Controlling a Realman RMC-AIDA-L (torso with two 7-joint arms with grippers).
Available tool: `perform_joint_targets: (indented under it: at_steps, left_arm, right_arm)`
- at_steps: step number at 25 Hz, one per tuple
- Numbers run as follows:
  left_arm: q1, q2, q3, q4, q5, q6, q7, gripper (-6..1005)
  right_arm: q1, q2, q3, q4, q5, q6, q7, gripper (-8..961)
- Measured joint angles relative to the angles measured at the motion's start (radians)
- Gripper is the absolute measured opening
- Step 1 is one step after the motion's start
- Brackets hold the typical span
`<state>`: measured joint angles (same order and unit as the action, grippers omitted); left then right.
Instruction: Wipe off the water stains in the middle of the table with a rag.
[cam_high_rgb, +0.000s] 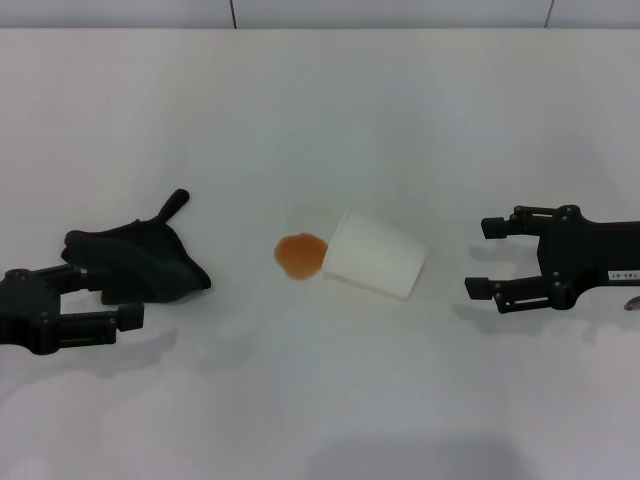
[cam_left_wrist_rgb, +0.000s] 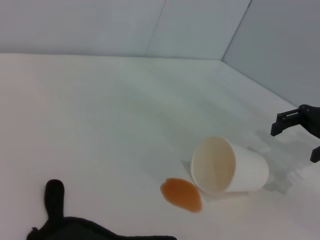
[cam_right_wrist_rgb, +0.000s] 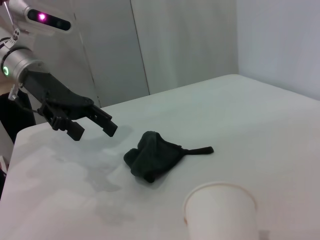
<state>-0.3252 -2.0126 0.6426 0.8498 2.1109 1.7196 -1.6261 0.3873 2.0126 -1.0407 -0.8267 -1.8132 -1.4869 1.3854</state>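
Black rag (cam_high_rgb: 135, 262) is lying beside the released left gripper (cam_high_rgb: 107, 294); grab its bulk, not the tail. Right gripper (cam_high_rgb: 487, 257) is idling released beyond the cup (cam_high_rgb: 375, 255).

Tipped white paper cup (cam_high_rgb: 375, 256) lying on its side mid-table (cam_high_rgb: 320, 110). Orange-brown water stains (cam_high_rgb: 299, 254) touching the cup's mouth on its left. Black rag (cam_high_rgb: 135, 260) well left of the cup, narrow tail pointing away. Left gripper (cam_high_rgb: 100, 295) spread open just at the rag's near edge. Right gripper (cam_high_rgb: 490, 257) open, near the cup's right, apart from it.
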Motion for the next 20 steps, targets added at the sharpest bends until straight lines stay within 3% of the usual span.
perform_joint_targets:
  at_steps: [20]
  left_arm:
    - [0.000,0.000,0.000,0.000,0.000,0.001,0.000,880]
  right_arm:
    - [0.004,0.000,0.000,0.000,0.009,0.012,0.001,855]
